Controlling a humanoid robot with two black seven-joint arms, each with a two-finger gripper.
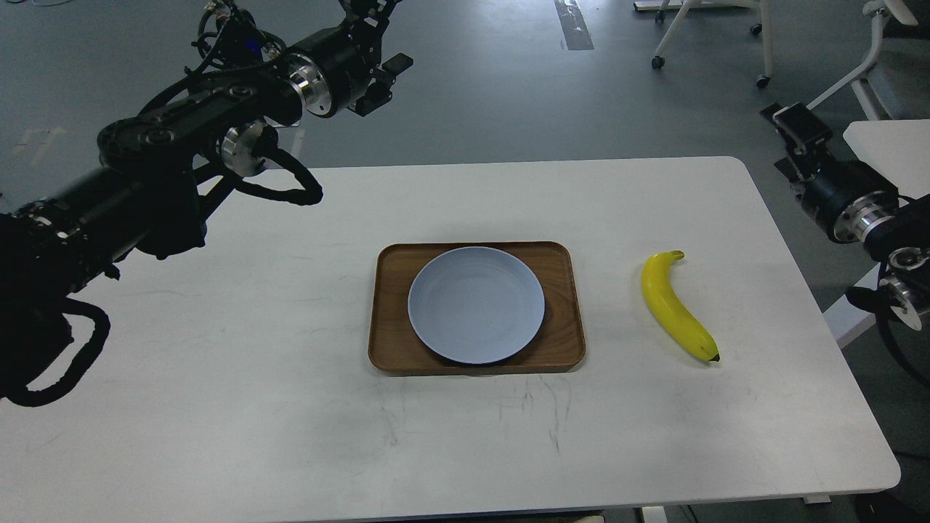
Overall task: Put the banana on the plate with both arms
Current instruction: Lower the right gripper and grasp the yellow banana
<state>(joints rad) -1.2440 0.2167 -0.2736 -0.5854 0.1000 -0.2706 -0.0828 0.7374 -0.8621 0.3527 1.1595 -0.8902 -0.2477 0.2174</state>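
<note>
The yellow banana (676, 305) lies on the white table (218, 407), to the right of the tray, with its dark tip toward me. The pale blue plate (476, 303) lies flat and empty on the brown wooden tray (563, 327) at the table's middle. My left gripper (374, 33) is raised high beyond the table's far left edge, well away from the plate and partly cut by the top of the view; I cannot tell how its fingers stand. My right gripper (795, 127) hangs off the table's right edge, beyond the banana, seen small and dark.
White office chairs on castors (726, 36) stand on the grey floor at the back right. A second white table (886, 145) sits at the right edge behind my right arm. Black cables loop from both arms.
</note>
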